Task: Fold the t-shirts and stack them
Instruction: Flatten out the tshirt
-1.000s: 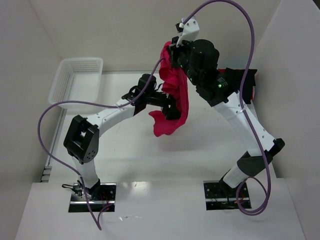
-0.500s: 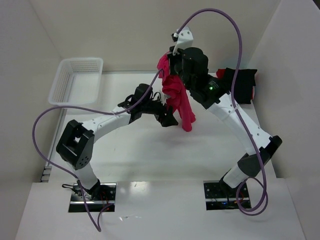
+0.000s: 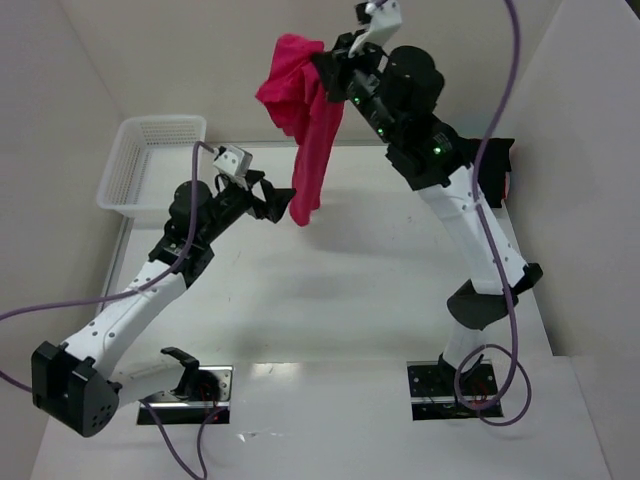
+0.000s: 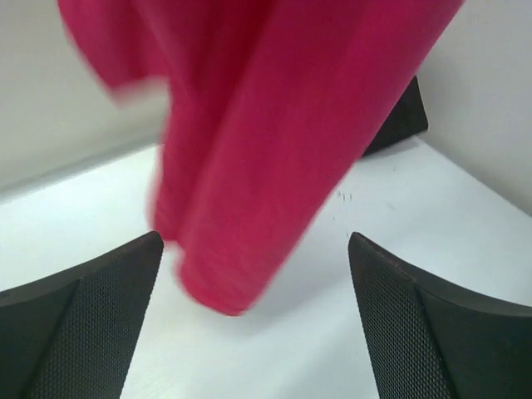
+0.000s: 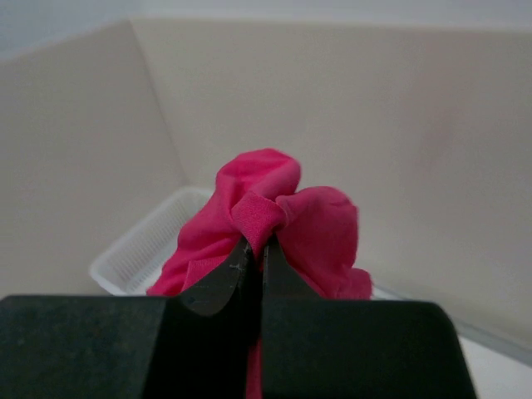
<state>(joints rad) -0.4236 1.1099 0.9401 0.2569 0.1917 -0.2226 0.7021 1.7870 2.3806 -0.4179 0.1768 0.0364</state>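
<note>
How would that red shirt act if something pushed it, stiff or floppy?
Probably floppy: the red shirt hangs in a limp drape from the right tool, which pinches one bunched bit. Likely light, since that small pinch carries it all. A push from the open left tool would probably just swing it.

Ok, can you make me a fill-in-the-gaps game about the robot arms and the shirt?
The soft cloth t-shirt hanging in the air is coloured ____. The right gripper is ____ on its bunched top. The left gripper, by its lower end, holds nothing and is ____. The white plastic mesh basket sits in the table's far ____ corner.
Missing words: crimson-red; shut; open; left.
</note>
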